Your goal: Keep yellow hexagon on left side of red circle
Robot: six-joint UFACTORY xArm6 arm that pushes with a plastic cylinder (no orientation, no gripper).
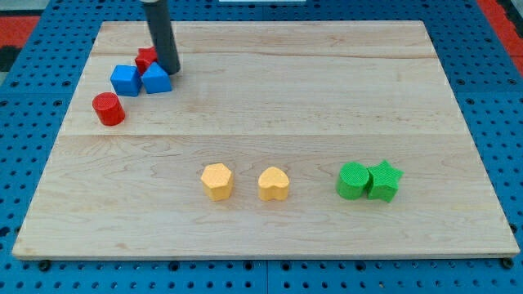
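The yellow hexagon [216, 181] lies on the wooden board at the view's lower middle. The red circle [108, 109], a short cylinder, stands at the view's upper left, so the hexagon is to its right. My tip [168, 70] is at the view's upper left, touching or just beside the blue triangle-like block [156, 78] and a small red block [146, 58]. The tip is well away from the yellow hexagon and about a block's width up and right of the red circle.
A blue cube-like block [125, 80] sits next to the blue triangle. A yellow heart [274, 184] lies right of the hexagon. A green circle [353, 180] and green star [384, 180] touch at the lower right. The board's edge [261, 253] borders blue pegboard.
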